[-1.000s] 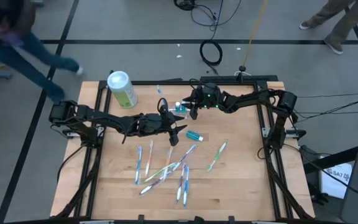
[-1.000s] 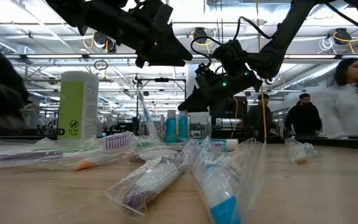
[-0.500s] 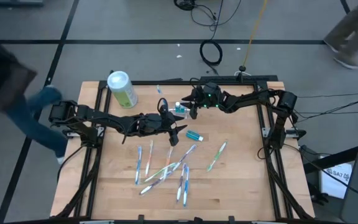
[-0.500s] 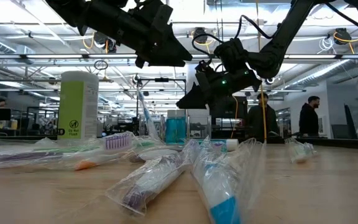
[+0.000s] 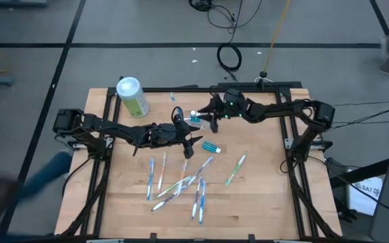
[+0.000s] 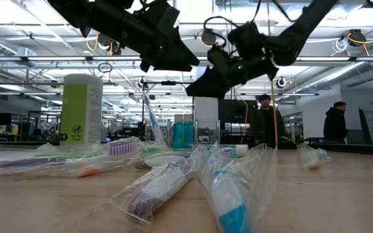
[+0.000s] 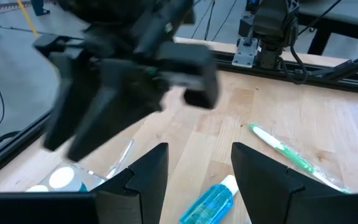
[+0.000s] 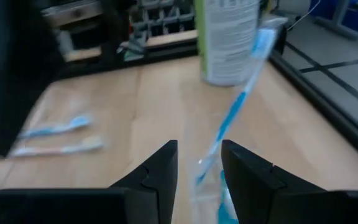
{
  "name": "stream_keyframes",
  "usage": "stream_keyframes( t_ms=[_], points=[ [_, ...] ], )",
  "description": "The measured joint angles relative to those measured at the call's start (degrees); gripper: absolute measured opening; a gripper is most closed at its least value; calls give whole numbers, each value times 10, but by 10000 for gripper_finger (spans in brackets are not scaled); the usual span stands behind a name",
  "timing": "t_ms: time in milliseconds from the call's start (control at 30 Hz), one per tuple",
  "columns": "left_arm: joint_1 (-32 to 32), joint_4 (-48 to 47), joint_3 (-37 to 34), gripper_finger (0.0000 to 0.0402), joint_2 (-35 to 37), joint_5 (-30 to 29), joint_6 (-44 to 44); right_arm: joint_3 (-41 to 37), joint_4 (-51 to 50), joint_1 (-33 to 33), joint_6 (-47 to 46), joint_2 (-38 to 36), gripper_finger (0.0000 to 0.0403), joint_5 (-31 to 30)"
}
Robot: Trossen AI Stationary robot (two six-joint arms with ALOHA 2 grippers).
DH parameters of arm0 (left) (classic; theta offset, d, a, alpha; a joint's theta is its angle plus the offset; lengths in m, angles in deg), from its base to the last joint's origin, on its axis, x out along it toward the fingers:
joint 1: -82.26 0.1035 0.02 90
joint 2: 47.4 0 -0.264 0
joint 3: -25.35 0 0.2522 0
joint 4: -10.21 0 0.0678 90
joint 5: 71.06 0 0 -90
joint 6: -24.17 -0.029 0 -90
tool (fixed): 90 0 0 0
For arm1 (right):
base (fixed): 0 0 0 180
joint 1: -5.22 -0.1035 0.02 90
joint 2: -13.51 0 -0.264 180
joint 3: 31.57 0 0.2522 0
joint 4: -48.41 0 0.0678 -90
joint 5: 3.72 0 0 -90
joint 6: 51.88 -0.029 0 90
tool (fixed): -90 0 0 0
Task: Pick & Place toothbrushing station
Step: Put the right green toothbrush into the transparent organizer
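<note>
The toothbrushing station (image 5: pixel 194 117) is a small clear holder with blue items inside, and it stands on its base at the table's far middle (image 6: pixel 185 134). A blue toothbrush (image 8: pixel 232 115) leans up out of it (image 6: pixel 149 116). My right gripper (image 5: pixel 211 116) hovers just above the station (image 6: pixel 194 89), open. In its wrist view (image 8: pixel 199 165) the toothbrush shows through the gap between the fingers. My left gripper (image 5: pixel 196 143) hangs open on the station's near side (image 7: pixel 197 168), above a blue tube (image 7: pixel 209 202).
A green-and-white canister (image 5: pixel 132 96) stands at the far left corner. Several wrapped toothbrushes (image 5: pixel 181 182) lie scattered over the table's middle and near part. A green one (image 5: pixel 235 169) lies to the right. The blue tube (image 5: pixel 210 146) lies near the left gripper. People stand beyond the table (image 6: pixel 264 123).
My right gripper has risen from beside the station to a place above it and drawn slightly back toward the table's right. The station and the toothbrush stay where they were. A person has walked past the table's left side.
</note>
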Motion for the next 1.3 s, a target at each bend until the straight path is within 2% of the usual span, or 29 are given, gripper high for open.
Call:
stream_keyframes(
  t_ms=[100,367,533,667,967,1100,1300],
  points=[
    [-1,-4,0,184,0,0,0,-23,-32,-15,6,-36,116,-1],
    [0,-15,0,184,0,0,-1,-119,-36,-52,-20,-138,116,-5],
    [-2,-14,0,184,0,1,-18,-166,-77,-90,-24,-184,116,-48],
    [-4,-12,0,184,-2,1,-22,-178,-123,-122,-19,-202,116,-81],
    [-5,-13,0,184,-2,2,-27,-182,-260,-192,-2,-242,116,-73],
    [-5,-17,0,184,-2,2,-27,-182,-327,-224,-2,-265,116,-29],
    [-5,-17,0,184,-2,2,-27,-182,-404,-286,7,-268,116,-62]
  ],
)
